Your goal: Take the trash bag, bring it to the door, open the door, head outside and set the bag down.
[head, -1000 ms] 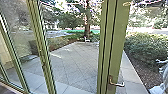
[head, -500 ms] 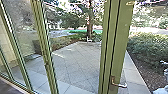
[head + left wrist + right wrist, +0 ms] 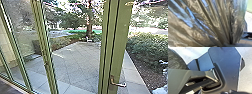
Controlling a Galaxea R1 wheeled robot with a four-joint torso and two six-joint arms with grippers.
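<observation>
Dark, shiny and creased, the trash bag (image 3: 205, 25) is seen close up in the left wrist view, its folds drawn together at the left gripper (image 3: 229, 44), which is shut on it. Part of the bag (image 3: 176, 60) also appears beside the robot's own parts in the right wrist view. In the head view, the door's green frame (image 3: 116, 45) stands upright right of centre, with a metal lever handle (image 3: 118, 84) low on it. Whether there is glass or an opening left of that frame, I cannot tell.
Green-framed glass panels (image 3: 20, 47) stand at the left. Outside lies a paved yard (image 3: 75, 66), bordered by bushes (image 3: 147, 47) at the right, with a tree trunk (image 3: 89, 25) behind. A pale shape (image 3: 161, 90) is at the lower right edge.
The whole head view has shifted slightly since a second ago, from the camera's own motion. The door and panels show no clear movement of their own.
</observation>
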